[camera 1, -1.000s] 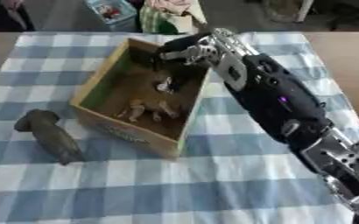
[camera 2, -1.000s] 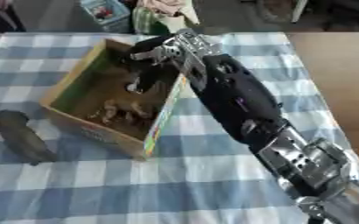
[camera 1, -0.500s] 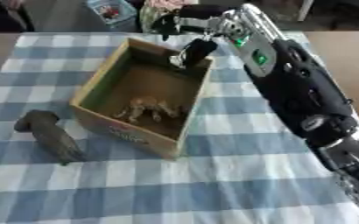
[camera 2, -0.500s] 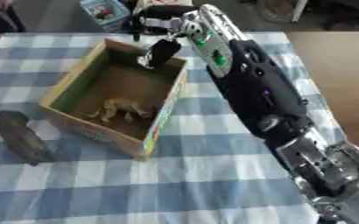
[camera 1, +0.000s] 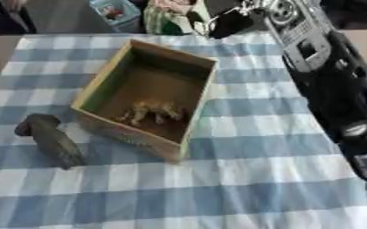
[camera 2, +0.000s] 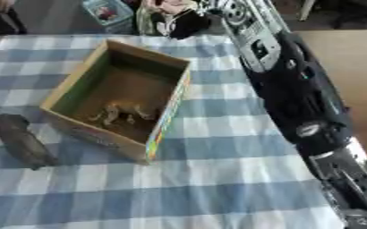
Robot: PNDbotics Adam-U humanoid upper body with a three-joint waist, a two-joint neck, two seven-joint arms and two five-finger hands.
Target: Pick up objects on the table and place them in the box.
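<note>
Across the whole work area lies a table (camera 1: 249, 188) covered with a blue-and-white checked cloth, running from the near edge to the far edge at 12 o'clock. The right arm (camera 2: 296, 94), black with silver sections, enters from 4 o'clock and extends diagonally toward 12 o'clock, passing to the right of the box without touching it. The right hand (camera 1: 230, 20) sits at the far edge of the table, beyond the far corner of the box, at roughly 1 o'clock in the left eye view. Dark fingers (camera 2: 188, 22) point leftward and nearly level, but the views do not resolve whether the hand is spread or closed, nor whether it holds anything.

The box (camera 1: 183, 129), an open cardboard carton with a tan rim and a printed side panel, stands at the centre-left of the table, rotated so that one corner points toward 6 o'clock. Inside it, on the floor near the 6 o'clock wall, lies a small tan animal figure (camera 1: 154, 112).

At 8 o'clock from the box, just beside its near-left wall but apart from it, a dark grey elongated object (camera 1: 52, 141) lies flat on the cloth.
</note>
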